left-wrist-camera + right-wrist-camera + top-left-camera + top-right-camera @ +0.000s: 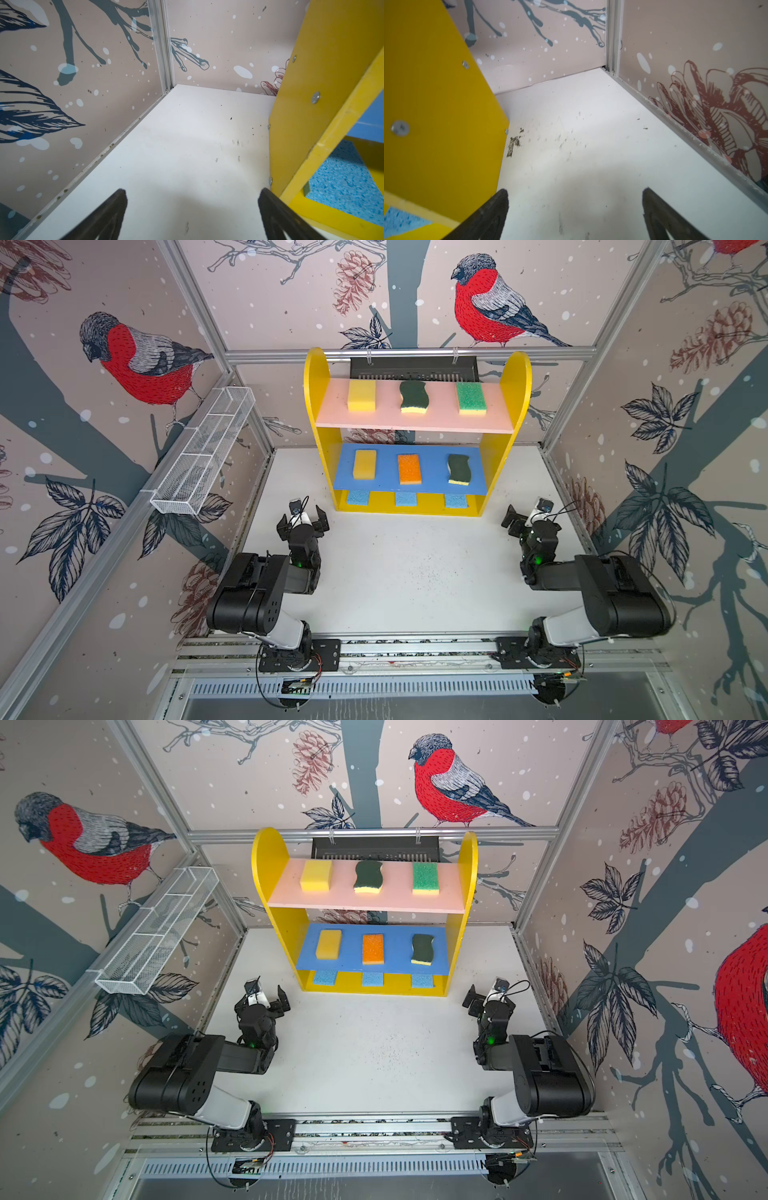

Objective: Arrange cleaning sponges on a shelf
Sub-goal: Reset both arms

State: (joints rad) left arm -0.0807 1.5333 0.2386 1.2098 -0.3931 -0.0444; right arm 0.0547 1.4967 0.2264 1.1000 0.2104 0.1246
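I am looking into a small room with bird wallpaper (137, 360) on its walls and a white table (395, 572) for a floor. The table has little dark specks on it.

Closest to me are two black arms (257, 597) (615, 597), one on each side. The left gripper (193, 193) has its two fingers spread wide apart and holds nothing. It hangs over bare table, just beside the left yellow wall of the shelf. The right gripper (575, 192) is spread wide too and holds nothing. It is near the right yellow wall of the shelf.

The shelf (517, 381) stands past the grippers, at the back of the table. It has three levels. I count nine sponges on it, three on each level, none touching another.

On the yellow bottom level lie three flat light-blue sponges (358, 497) (406, 498) (456, 500) in a row.

On the blue board (432, 472) above them I see one yellow sponge (365, 464) on the left, one orange-topped sponge (409, 468) in the middle and one wavy dark-green sponge (459, 469) on the right.

On the pink board (440, 420) at the top I see a second yellow sponge (361, 395) on the left, a second wavy sponge (413, 396) in the middle and one bright-green sponge (471, 398) on the right.

One white wire basket (203, 456) hangs on the left wall. One black slotted tray (413, 368) hangs on the back wall, behind the top of the shelf.
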